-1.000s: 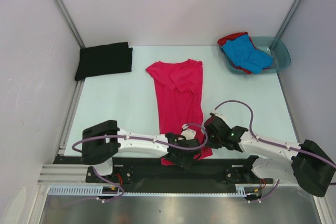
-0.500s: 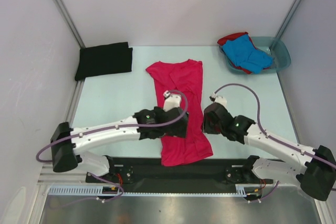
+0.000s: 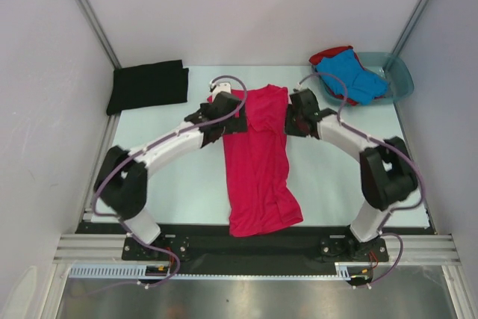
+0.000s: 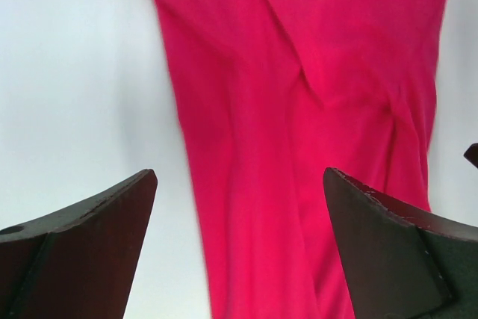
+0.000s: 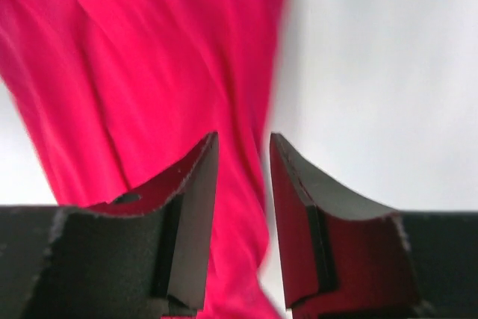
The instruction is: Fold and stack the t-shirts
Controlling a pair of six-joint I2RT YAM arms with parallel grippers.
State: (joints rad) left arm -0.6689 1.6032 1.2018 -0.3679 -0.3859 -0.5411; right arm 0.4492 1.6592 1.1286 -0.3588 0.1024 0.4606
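At the upper left of the overhead view, the black t-shirt point(image 3: 148, 86) lies folded flat on the table point(image 3: 164, 162), well apart from everything else.

Toward the centre, the left gripper point(image 4: 239, 177) hangs over the upper left corner of the pink t-shirt point(image 3: 258, 162). Its jaws are spread wide and nothing is between them. The pink t-shirt runs from upper centre to lower centre as a long narrow strip. Its sides look folded inward, and its lower hem flares a little toward the bottom of the frame.

At the strip's upper right corner is the right gripper point(image 5: 243, 136). Its jaws stand only a little apart, above the cloth's right edge, and they appear to hold nothing, though its wrist view is blurred.

At the upper right, the teal basin point(image 3: 403, 72) holds the blue t-shirt point(image 3: 349, 78), bunched on top of the red t-shirt point(image 3: 328, 55).

The pink cloth looks thin, light and limp. It will probably sag between two grips and drag on the table rather than hold a shape. The sensible places to take hold are the two upper corners, one per gripper. Each pinch should go deep enough to catch every layer, or the tucked sides may fall open when the end is carried toward the hem.
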